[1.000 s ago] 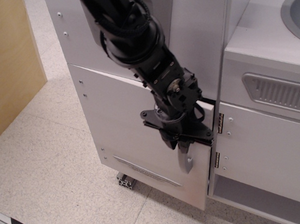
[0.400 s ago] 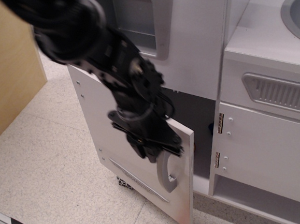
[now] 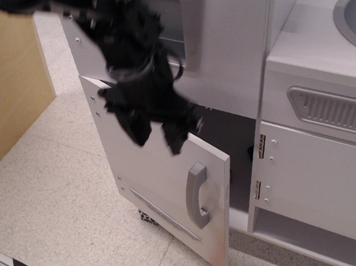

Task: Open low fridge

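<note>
The low fridge door [image 3: 159,171] is silver-grey and stands swung partly open on its left hinges, showing a dark interior [image 3: 231,138] behind its right edge. Its curved silver handle [image 3: 196,195] is free, with the embossed strip [image 3: 163,213] below it. My black gripper [image 3: 156,134] is motion-blurred, above and left of the handle and clear of it. Its fingers look spread apart and hold nothing.
A silver panel with a dispenser niche [image 3: 163,23] is above the door. A handleless cabinet door with brass hinges [image 3: 317,177] is to the right, under a vent panel [image 3: 333,108] and a sink rim [image 3: 349,15]. A wooden panel [image 3: 7,72] stands at left.
The door has swung from nearly shut to partly open. My gripper has let go of the handle and risen up and to the left.
</note>
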{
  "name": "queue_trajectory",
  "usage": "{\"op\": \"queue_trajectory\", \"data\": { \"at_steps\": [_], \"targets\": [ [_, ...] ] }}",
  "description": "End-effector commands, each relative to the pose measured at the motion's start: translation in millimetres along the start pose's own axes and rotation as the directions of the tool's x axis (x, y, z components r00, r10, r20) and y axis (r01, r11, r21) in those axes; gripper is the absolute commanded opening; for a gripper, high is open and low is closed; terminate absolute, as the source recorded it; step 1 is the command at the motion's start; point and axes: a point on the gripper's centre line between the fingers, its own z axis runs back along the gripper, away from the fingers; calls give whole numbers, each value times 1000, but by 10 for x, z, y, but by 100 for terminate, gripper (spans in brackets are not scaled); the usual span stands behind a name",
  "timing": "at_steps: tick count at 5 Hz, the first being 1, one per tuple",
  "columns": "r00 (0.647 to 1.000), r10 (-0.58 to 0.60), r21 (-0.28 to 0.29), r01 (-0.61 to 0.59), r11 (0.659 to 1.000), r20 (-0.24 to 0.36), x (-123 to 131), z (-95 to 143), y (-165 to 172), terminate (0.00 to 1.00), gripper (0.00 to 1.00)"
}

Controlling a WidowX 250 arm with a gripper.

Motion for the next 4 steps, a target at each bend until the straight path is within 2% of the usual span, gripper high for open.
{"op": "queue_trajectory", "data": {
  "at_steps": [1,2,3,4],
  "targets": [
    [993,-15,-6,16,1000,115,462,-15,-195,0,100],
    [982,-62,0,63,998,179,578,-256,-294,0,100],
    [977,-61,-15,65,998,205,699,-408,-287,0,100],
    [981,-57,39,51,998,185,706,-570,-213,0,100]
  ]
}}
